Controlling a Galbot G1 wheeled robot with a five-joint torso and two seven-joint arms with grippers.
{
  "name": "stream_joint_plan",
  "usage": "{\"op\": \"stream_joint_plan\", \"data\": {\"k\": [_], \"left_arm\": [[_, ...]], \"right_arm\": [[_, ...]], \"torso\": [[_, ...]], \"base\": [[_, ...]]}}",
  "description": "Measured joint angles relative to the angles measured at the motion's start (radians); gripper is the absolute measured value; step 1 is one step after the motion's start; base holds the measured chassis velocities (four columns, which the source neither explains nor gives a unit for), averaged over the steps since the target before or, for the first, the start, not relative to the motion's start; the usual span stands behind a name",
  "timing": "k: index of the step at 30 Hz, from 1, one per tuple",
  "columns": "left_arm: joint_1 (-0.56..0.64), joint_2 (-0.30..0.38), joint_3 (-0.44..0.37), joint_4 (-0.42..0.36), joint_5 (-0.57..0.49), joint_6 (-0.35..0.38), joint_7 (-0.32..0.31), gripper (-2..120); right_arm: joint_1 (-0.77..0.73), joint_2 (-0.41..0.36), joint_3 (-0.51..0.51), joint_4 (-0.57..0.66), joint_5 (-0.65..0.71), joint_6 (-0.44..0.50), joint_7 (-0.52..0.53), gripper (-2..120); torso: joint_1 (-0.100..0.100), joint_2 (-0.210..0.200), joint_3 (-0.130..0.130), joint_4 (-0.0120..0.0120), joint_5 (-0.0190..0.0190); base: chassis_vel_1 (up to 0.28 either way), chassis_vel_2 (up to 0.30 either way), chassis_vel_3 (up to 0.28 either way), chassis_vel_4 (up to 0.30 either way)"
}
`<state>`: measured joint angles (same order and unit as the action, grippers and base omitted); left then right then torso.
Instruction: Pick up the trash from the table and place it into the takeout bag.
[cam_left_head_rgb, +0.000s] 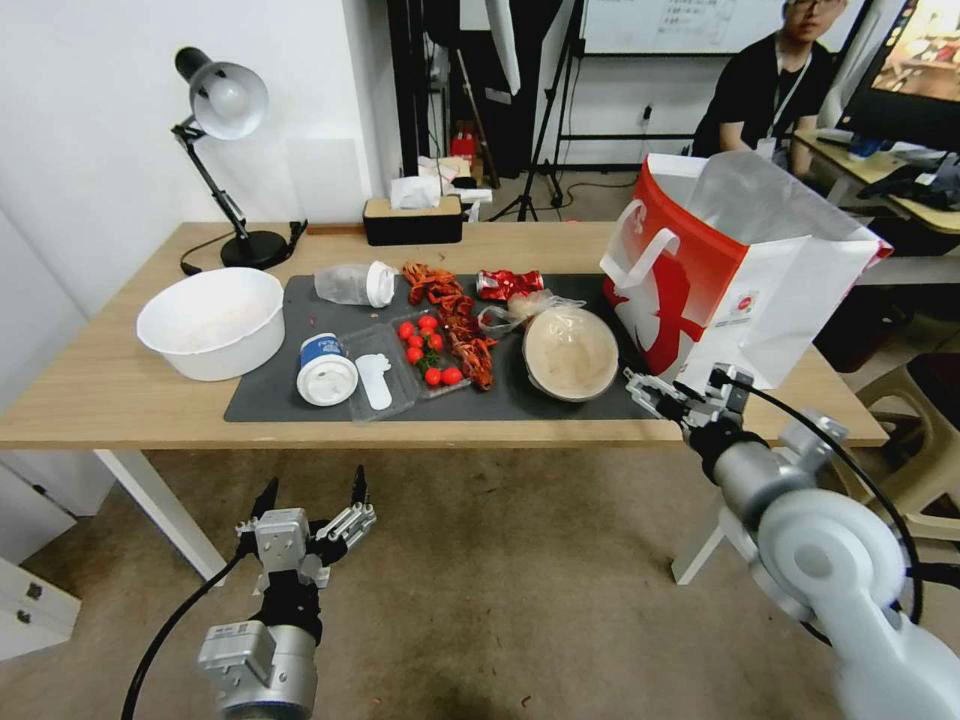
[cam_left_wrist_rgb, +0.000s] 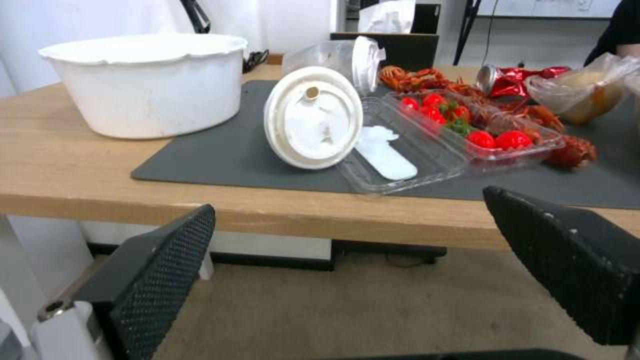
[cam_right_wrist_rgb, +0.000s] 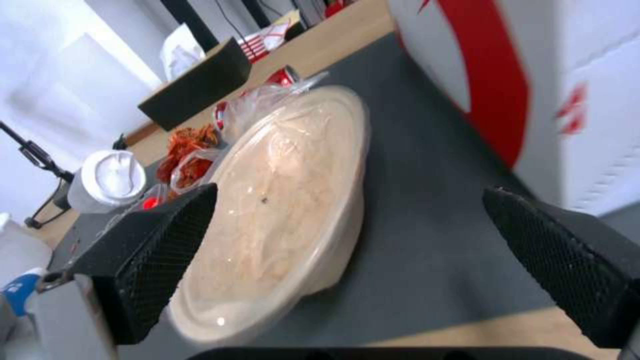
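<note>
Right gripper (cam_left_head_rgb: 668, 392) fingers wide beside the bowl (cam_left_head_rgb: 571, 352) at frame centre, takeout bag (cam_left_head_rgb: 735, 270) upper right, left gripper (cam_left_head_rgb: 312, 497) wide, lower left.

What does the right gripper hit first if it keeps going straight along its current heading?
Probably the beige bowl. The right gripper, open at the table's near edge, points across the mat with the bowl just ahead between its fingers; the takeout bag stands beside that line. Depth is uncertain.

Both arms are finished in silver-grey metal with rounded white joint housings. Each gripper, the left gripper (cam_left_head_rgb: 312, 498) and the right gripper (cam_left_head_rgb: 683, 388), is fitted with black textured finger pads (cam_left_wrist_rgb: 159, 260). Black cables are routed alongside each wrist.
</note>
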<state>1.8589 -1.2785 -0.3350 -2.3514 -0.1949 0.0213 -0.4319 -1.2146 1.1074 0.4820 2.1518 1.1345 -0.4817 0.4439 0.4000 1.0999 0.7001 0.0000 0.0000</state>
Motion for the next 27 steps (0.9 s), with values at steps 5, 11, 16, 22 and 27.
{"op": "stream_joint_plan", "data": {"k": [5, 11, 16, 22, 27], "left_arm": [[-0.003, -0.002, -0.003, 0.006, -0.001, -0.001, -0.002, 100], [0.006, -0.006, -0.010, 0.004, -0.002, -0.001, -0.003, 100], [0.022, -0.009, -0.011, 0.000, -0.002, -0.006, -0.005, 100], [0.033, -0.013, -0.011, -0.011, 0.000, -0.005, -0.006, 100], [0.031, -0.012, -0.011, -0.010, -0.002, -0.006, -0.011, 100]], "right_arm": [[0.066, 0.022, -0.051, -0.050, 0.024, -0.019, 0.025, 100], [0.134, 0.045, -0.097, -0.080, 0.079, -0.080, 0.073, 100], [0.170, 0.063, -0.109, -0.085, 0.189, -0.122, 0.175, 95], [0.180, 0.083, -0.121, -0.099, 0.242, -0.136, 0.233, 70], [0.180, 0.089, -0.120, -0.101, 0.254, -0.135, 0.252, 52]], "torso": [[0.000, 0.000, 0.000, 0.0000, -0.0001], [0.000, 0.000, 0.000, 0.0000, -0.0001], [0.000, 0.000, 0.000, 0.0000, -0.0002], [0.000, 0.000, 0.000, 0.0000, -0.0001], [0.000, 0.000, 0.000, -0.0001, 0.0000]], "base": [[0.000, 0.000, 0.000, 0.000], [0.000, 0.000, 0.000, 0.000], [0.000, 0.000, 0.000, 0.000], [0.000, 0.000, 0.000, 0.000], [0.000, 0.000, 0.000, 0.000]]}}
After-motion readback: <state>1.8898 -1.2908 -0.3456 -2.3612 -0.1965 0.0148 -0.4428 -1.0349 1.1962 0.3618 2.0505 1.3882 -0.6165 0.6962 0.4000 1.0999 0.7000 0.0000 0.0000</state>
